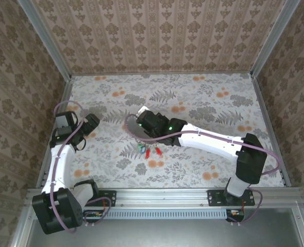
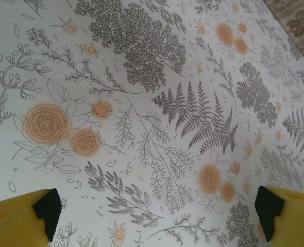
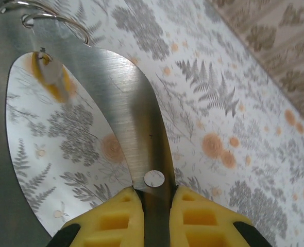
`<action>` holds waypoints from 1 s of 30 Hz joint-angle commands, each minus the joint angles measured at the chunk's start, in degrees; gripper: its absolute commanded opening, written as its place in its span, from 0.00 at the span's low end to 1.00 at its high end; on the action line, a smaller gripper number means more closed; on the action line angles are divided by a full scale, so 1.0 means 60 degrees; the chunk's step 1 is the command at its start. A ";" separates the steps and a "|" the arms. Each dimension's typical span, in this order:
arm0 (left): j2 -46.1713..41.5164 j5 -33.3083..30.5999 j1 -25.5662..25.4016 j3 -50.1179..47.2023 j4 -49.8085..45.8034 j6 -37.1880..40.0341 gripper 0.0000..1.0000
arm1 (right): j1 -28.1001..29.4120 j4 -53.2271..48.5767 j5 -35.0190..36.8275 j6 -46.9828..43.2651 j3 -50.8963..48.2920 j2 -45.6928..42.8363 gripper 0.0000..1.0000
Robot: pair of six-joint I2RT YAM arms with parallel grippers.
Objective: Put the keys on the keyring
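From above, the worktop (image 1: 203, 103) is flowery and has walls on three sides. Metal rails run along its left and right edges. The left pincer (image 1: 91, 123) is near the left edge. The right pincer (image 1: 141, 119) reaches in to about the middle. The keys (image 1: 148, 152) hang in the air from the keyring, just on the near side of the right pincer. They are tiny, with red, green and blue heads. The far half of the worktop and the right side are bare, so there is lots of room there.

From the left wrist, the left pincer (image 2: 157, 211) is wide open. Its two black pads (image 2: 48, 210) sit far apart at the bottom corners. Bare worktop (image 2: 141, 128) lies under it. The wall peeps in at the top right corner.

From the right wrist, the right pincer (image 3: 154, 206) is closed tight on the keyring (image 3: 136, 128). Its yellow fingers (image 3: 113, 216) squeeze the flat shiny band from both sides. The worktop (image 3: 219, 103) shows through the big hole in the loop. Small wire rings (image 3: 54, 20) hang at the top left. A blurry yellow bit (image 3: 50, 74) sits below them; I cannot tell what it is. The worktop's far edge meets the wall at the top right.
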 commanded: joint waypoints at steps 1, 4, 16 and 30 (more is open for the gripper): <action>0.0049 0.0180 0.0091 -0.0132 0.0179 -0.0121 1.00 | -0.0811 -0.0134 -0.0638 0.0931 -0.0273 0.0251 0.06; 0.0155 0.0441 0.0091 -0.0031 0.0234 0.0144 1.00 | -0.1565 0.0005 -0.0859 0.1170 -0.0371 0.0560 0.06; 0.0652 0.0531 0.0126 0.0572 -0.0159 0.1028 1.00 | -0.3841 0.0674 -0.1149 0.2245 0.0686 0.2974 0.06; 0.0680 -0.1056 -0.0208 0.0550 0.0535 0.1831 1.00 | -0.5618 0.1654 -0.2142 0.3531 -0.0452 0.1315 0.49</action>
